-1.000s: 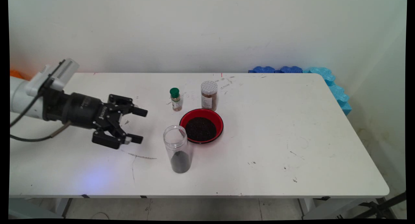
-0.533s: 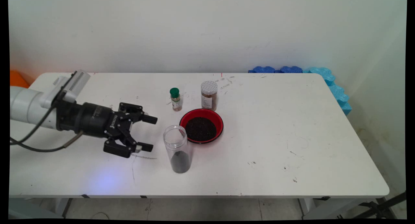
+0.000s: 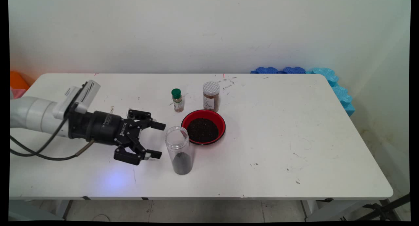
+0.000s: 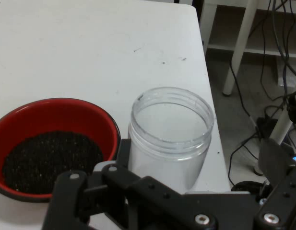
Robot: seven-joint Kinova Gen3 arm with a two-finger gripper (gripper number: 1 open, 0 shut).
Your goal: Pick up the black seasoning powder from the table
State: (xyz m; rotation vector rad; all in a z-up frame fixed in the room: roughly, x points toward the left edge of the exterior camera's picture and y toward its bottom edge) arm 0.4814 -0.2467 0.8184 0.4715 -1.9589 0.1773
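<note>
- Fingers (image 3: 159,125) spread wide, nothing held; gripper (image 3: 158,140) lies roughly level, pointing right at the jar (image 3: 179,150).
- Far fingertip sits just left of the jar's rim, near fingertip just left of its body; both look apart from it, contact can't be confirmed.
- Jar is clear plastic, upright, lidless, with dark grains at its bottom; stands on the table (image 3: 294,137) toward the near side, left of centre.
- Hand view: jar (image 4: 171,139) fills the middle, open mouth up, right ahead of the gripper (image 4: 195,191); black linkage crosses in front of its lower part.
- Bowl (image 3: 203,127), red with a black rim, holds dark grains; just behind and right of the jar, and whether they touch can't be told.
- Hand view: bowl (image 4: 52,143) sits left of the jar, rim close beside the jar wall.
- Green-capped bottle (image 3: 177,100) stands upright behind the jar, apart from the bowl.
- Silver-lidded shaker (image 3: 210,96), brown contents, stands upright just behind the bowl, right of the bottle.
- Blue foam pieces (image 3: 327,82) lie along the table's far right corner, against the wall.
- Orange object (image 3: 18,82) shows at the far left edge, behind the table.
- Black cable (image 3: 32,150) hangs from the arm's wrist.
</note>
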